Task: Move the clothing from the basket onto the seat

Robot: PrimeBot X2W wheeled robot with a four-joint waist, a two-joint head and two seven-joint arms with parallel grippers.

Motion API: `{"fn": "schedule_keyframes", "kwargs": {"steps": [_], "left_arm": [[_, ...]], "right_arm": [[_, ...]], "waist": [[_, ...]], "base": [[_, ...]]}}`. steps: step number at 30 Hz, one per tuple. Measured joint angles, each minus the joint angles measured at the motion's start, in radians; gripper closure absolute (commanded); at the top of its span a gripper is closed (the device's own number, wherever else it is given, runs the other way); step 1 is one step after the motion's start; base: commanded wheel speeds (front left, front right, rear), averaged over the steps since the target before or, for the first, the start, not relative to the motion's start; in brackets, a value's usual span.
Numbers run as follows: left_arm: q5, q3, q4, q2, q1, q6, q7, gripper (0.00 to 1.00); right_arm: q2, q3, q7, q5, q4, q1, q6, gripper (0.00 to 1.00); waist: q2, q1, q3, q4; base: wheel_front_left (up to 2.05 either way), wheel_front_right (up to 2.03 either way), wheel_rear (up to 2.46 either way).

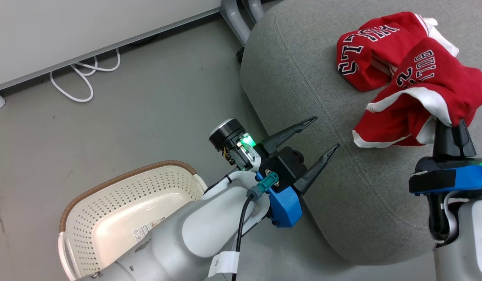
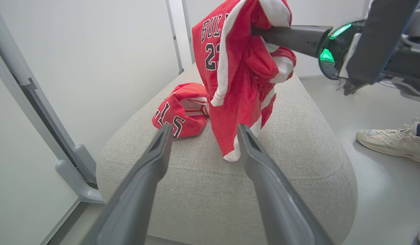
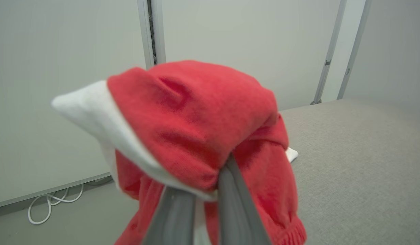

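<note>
My right gripper (image 1: 451, 127) pinches the red garment (image 1: 432, 89) over the seat (image 1: 303, 78) at the upper right of the head view, left gripper (image 1: 326, 132) wide open; I think bunched cloth may snag on release and slide off.

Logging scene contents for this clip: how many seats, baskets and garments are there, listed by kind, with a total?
Grey seat: 1
Laundry basket: 1
Red Bulls garments: 2, one lying on the seat, one held by the right gripper
Total: 4
</note>
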State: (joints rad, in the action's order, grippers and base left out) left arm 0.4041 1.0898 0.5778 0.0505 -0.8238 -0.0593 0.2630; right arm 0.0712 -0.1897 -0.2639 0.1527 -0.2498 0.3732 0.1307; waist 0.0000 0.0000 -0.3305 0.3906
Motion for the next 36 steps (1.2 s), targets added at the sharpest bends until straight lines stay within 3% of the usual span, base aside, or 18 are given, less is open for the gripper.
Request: {"fn": "schedule_keyframes", "kwargs": {"steps": [9,13,19,25,30,36], "left_arm": [[0.000,-0.011,-0.020,0.000,0.003,0.006,0.000,0.00],[-0.010,-0.021,-0.025,-0.001,0.002,0.013,0.000,0.00],[-0.039,-0.044,-0.027,0.001,-0.042,0.016,0.000,0.00],[-0.072,-0.057,-0.028,0.013,-0.114,0.023,0.000,0.00],[-0.097,-0.068,-0.026,0.024,-0.192,0.024,0.000,0.00],[-0.117,-0.074,-0.039,0.038,-0.256,0.034,-0.005,0.00]], "right_arm": [[-0.003,-0.004,0.000,0.000,0.011,-0.006,0.000,1.00],[0.025,-0.008,0.000,0.001,0.034,0.046,0.000,1.00],[0.122,-0.053,0.000,0.011,0.090,0.223,0.000,1.00],[0.230,-0.161,0.000,0.023,0.100,0.412,0.000,1.00],[0.313,-0.271,0.000,0.024,0.034,0.507,0.000,1.00],[0.379,-0.303,0.000,-0.002,-0.091,0.546,0.000,1.00]], "waist": [[0.0000,0.0000,-0.002,-0.003],[0.0000,0.0000,-0.024,-0.003],[0.0000,0.0000,-0.095,-0.005],[0.0000,0.0001,-0.202,-0.016],[0.0000,0.0001,-0.304,-0.034],[0.0000,0.0002,-0.416,-0.060]], "base": [[0.00,0.00,0.00],[0.00,0.00,0.00],[0.00,0.00,0.00],[0.00,0.00,0.00],[0.00,0.00,0.00],[0.00,0.00,0.00]]}}
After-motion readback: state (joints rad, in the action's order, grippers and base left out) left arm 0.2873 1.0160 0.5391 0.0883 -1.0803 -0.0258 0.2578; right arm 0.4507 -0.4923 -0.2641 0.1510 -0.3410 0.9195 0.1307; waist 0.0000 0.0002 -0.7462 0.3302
